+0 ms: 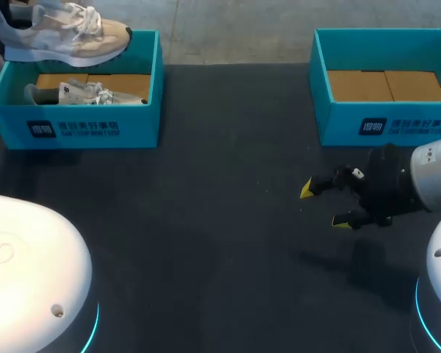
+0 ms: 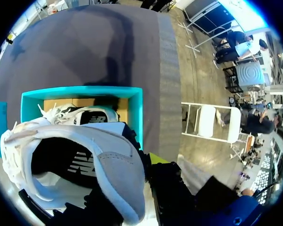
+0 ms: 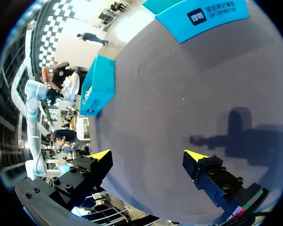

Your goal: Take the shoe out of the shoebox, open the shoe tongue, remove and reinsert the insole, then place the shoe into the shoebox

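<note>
A white and beige shoe (image 1: 66,33) hangs above the left teal shoebox (image 1: 73,129), toe toward the middle of the table. In the left wrist view my left gripper (image 2: 141,183) is shut on the heel collar of this shoe (image 2: 85,160); one yellow fingertip (image 2: 155,157) shows outside the heel. A second shoe (image 1: 81,93) lies inside the box (image 2: 137,108) below. My right gripper (image 1: 325,204) stands open over bare table at the right, holding nothing, its fingers (image 3: 100,155) pointing left.
A second teal shoebox (image 1: 386,125) at the back right shows only its cardboard floor. The dark table cloth (image 1: 220,220) stretches between the boxes. White arm bases fill the front corners.
</note>
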